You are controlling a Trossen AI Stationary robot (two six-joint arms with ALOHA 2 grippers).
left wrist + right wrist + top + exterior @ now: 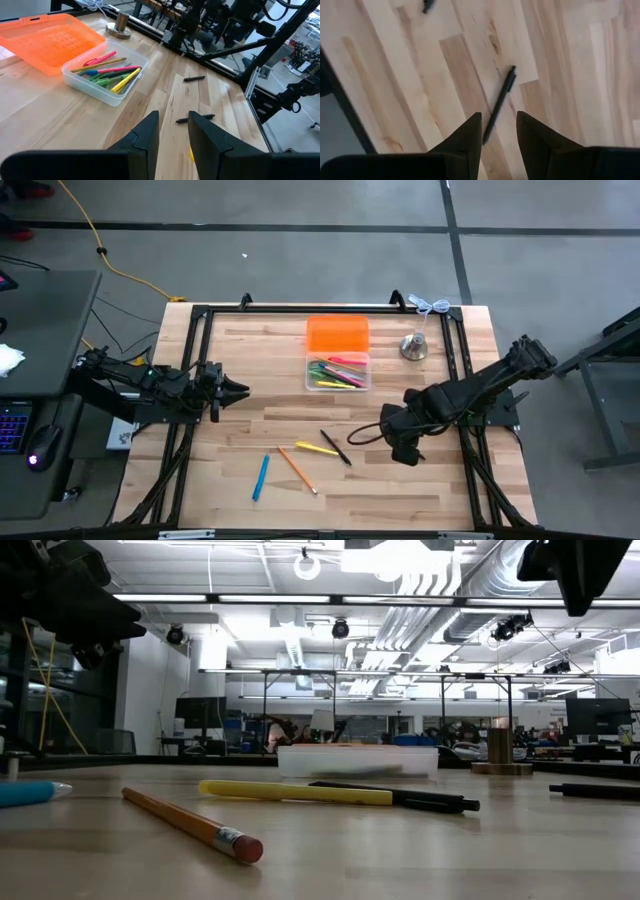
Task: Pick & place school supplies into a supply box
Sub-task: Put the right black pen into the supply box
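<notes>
The supply box [338, 373], a clear tub, sits near the far edge of the table [250, 340], around its middle. It holds several pens and pencils [337, 372] in pink, yellow and green. Its orange lid [337, 333] lies touching the tub on the far side. A silver bell-shaped object [414, 346] stands just beside the tub, toward the right edge.

Loose supplies lie toward the near edge: a blue pen [260, 477], an orange pencil [297, 470], a yellow pen [315, 448] and a black pen [336, 447]. Another black pen [499, 104] lies on the table under the right arm.

The right gripper [498, 131] hangs above this second black pen, fingers apart and empty, with the pen visible in the gap between them. It is positioned toward the right edge of the table, nearer than the tub.

The left gripper [173, 131] waits at the left edge of the table, fingers apart and empty, pointed toward the table centre.
</notes>
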